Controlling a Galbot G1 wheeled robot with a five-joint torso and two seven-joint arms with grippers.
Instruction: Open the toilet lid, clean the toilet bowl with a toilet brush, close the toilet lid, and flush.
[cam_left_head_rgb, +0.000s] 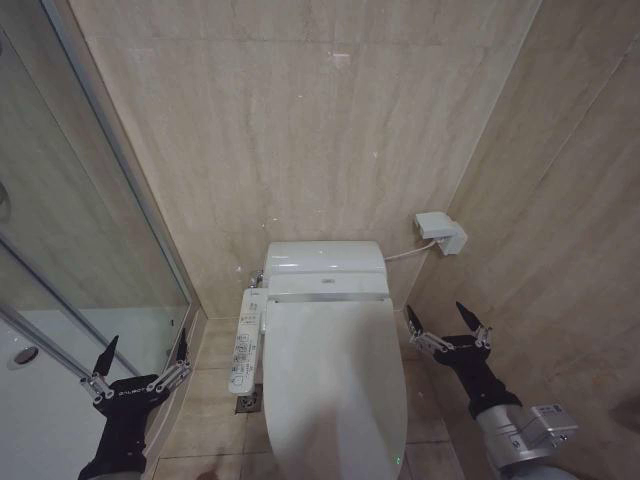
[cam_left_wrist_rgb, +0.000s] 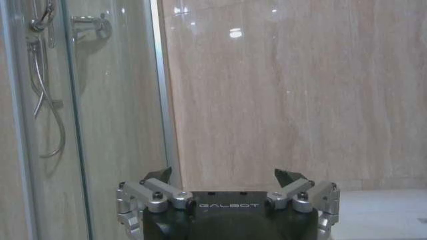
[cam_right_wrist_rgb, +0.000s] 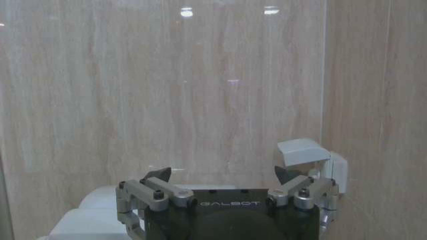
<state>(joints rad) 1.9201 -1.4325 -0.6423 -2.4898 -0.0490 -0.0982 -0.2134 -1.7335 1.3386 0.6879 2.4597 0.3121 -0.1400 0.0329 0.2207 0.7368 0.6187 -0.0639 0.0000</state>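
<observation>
The white toilet lid (cam_left_head_rgb: 335, 380) lies shut over the toilet bowl, which is hidden under it. A long white button panel (cam_left_head_rgb: 246, 340) runs along the toilet's left side. My left gripper (cam_left_head_rgb: 147, 345) hangs open left of the panel, close to the shower glass, and is also seen from its wrist as the left gripper (cam_left_wrist_rgb: 224, 175). My right gripper (cam_left_head_rgb: 437, 315) hangs open just right of the lid, near the side wall. Its wrist view shows the right gripper (cam_right_wrist_rgb: 223, 174) empty. The toilet brush is out of view.
The glass shower door (cam_left_head_rgb: 90, 250) closes off the left side, with a shower hose (cam_left_wrist_rgb: 40, 90) behind it. A white wall box (cam_left_head_rgb: 441, 232) with a cord sits on the right wall beside the tank (cam_left_head_rgb: 325, 262). Tiled walls stand close at the back and right.
</observation>
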